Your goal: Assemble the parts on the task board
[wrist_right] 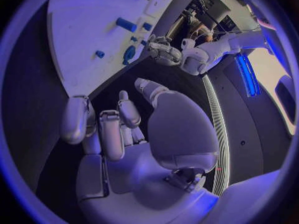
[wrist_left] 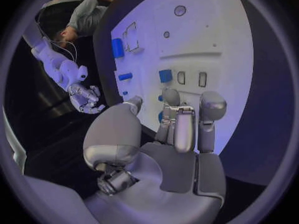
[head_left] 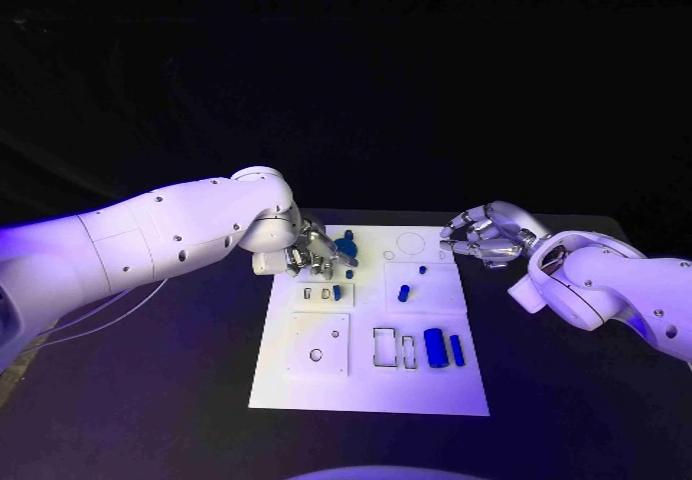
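The tabletop (head_left: 144, 400) is covered in the middle by the white board (head_left: 368, 385). The left hand (head_left: 315, 255) is held over the board's far left corner, fingers bent down by a blue part (head_left: 346, 246); whether it is gripped cannot be told. The right hand (head_left: 488, 236) is kept off the far right edge, curled, holding nothing, likely waiting. More blue parts (head_left: 436, 347) are laid near the right side.

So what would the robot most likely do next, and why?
Probably close the left hand on the blue part at the far edge of the task board. Its fingers already reach over that piece, and I cannot tell that they grip it. The right hand hovers beside the board's far corner, holding nothing, so the left seems the one at work.
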Available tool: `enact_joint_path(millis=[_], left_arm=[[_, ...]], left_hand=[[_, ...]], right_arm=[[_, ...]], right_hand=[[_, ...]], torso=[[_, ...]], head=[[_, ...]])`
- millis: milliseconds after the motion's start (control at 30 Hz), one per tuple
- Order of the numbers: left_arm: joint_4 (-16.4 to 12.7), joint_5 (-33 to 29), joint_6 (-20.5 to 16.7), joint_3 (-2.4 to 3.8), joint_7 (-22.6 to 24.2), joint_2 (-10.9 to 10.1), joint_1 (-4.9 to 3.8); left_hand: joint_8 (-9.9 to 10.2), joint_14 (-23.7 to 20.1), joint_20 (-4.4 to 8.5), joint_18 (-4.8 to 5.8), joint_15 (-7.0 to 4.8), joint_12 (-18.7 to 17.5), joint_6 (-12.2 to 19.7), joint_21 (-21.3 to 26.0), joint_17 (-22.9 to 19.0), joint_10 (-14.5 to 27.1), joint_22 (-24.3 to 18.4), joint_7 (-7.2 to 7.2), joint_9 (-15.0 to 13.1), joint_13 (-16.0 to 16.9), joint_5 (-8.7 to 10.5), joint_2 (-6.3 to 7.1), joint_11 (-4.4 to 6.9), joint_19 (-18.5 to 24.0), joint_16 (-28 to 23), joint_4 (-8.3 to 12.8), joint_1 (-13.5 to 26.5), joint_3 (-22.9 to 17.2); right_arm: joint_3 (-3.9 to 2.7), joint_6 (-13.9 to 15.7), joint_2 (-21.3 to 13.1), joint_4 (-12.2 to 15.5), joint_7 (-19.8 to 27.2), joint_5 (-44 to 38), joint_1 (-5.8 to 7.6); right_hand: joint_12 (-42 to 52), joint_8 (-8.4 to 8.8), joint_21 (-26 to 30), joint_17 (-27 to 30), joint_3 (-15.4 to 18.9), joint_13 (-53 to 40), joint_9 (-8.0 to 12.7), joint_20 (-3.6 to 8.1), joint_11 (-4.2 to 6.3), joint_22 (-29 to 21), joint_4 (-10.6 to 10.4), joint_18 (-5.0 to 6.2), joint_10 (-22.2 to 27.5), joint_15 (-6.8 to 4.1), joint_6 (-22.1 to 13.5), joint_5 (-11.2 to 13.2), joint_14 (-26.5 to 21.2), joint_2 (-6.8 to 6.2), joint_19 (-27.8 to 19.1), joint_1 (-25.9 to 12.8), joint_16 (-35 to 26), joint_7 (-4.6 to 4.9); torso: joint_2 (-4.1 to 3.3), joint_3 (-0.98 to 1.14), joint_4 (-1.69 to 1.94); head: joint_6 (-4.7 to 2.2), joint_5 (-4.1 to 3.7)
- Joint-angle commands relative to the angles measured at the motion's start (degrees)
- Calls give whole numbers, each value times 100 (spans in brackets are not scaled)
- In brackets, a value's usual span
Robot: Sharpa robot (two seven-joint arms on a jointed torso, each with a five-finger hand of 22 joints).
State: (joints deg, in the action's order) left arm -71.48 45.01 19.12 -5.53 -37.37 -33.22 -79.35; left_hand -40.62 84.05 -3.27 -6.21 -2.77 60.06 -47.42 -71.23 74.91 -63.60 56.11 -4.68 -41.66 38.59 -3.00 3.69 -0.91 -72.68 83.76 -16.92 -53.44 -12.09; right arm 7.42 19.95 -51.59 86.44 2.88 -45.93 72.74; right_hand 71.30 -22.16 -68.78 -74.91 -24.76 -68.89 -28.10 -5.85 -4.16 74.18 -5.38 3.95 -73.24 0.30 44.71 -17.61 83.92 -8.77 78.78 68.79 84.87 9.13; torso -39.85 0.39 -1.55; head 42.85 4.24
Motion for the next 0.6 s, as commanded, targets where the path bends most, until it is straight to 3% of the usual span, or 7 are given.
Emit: enact_joint_path(millis=[33, 200, 367, 600], left_arm=[[23, 172, 286, -3, -90, 34, -18], [77, 177, 400, -8, -104, 72, -16], [128, 115, 584, -42, -140, 99, -14], [185, 118, 599, -94, -165, 150, 8]], left_hand=[[-29, 251, 36, -61, -29, 16, 33, 8, 382, -2, 4, 19, -8, -5, -8, 3, 46, 13, 12, -3, 50, 40], [-22, 246, 35, -66, -27, 0, 60, 23, 373, 19, -22, 15, -18, -30, -14, -10, 43, 29, 7, 6, 27, 53], [-16, 238, 30, -69, -20, -20, 93, 36, 360, 52, -37, 8, -41, -64, -16, -23, 36, 44, 1, 13, -92, 50], [-16, 243, 29, -64, -19, -2, 95, 22, 377, 39, -12, 7, -45, -35, -16, -35, 35, 32, 11, 7, -103, 45]], right_arm=[[1, -76, 8, 1, 15, -35, -11], [1, -76, 9, -3, 14, -35, -19], [1, -64, 27, -12, -5, -39, -25], [1, -60, 31, -15, -6, -41, -32]], right_hand=[[30, -35, 26, -283, -39, 8, 6, -6, -7, 2, 4, 105, 16, -38, -48, -15, 323, -8, -30, 50, -21, 7], [28, -38, 29, -286, -42, 11, 8, -5, -7, 1, 3, 106, 18, -38, -50, -33, 324, -8, -31, 50, -19, 8], [32, -43, 24, -290, -48, 8, 11, -5, -7, 6, 3, 104, 15, -38, -52, -62, 325, -7, -27, 52, -18, 8], [34, -46, 29, -287, -51, 6, 13, -5, -6, 3, 4, 105, 13, -38, -52, -79, 324, -9, -29, 53, -20, 8]], torso=[[3, 6, 4], [2, 6, 10], [1, 11, -13], [4, 1, 7]], head=[[6, -7], [24, -8], [28, 5], [39, -17]])
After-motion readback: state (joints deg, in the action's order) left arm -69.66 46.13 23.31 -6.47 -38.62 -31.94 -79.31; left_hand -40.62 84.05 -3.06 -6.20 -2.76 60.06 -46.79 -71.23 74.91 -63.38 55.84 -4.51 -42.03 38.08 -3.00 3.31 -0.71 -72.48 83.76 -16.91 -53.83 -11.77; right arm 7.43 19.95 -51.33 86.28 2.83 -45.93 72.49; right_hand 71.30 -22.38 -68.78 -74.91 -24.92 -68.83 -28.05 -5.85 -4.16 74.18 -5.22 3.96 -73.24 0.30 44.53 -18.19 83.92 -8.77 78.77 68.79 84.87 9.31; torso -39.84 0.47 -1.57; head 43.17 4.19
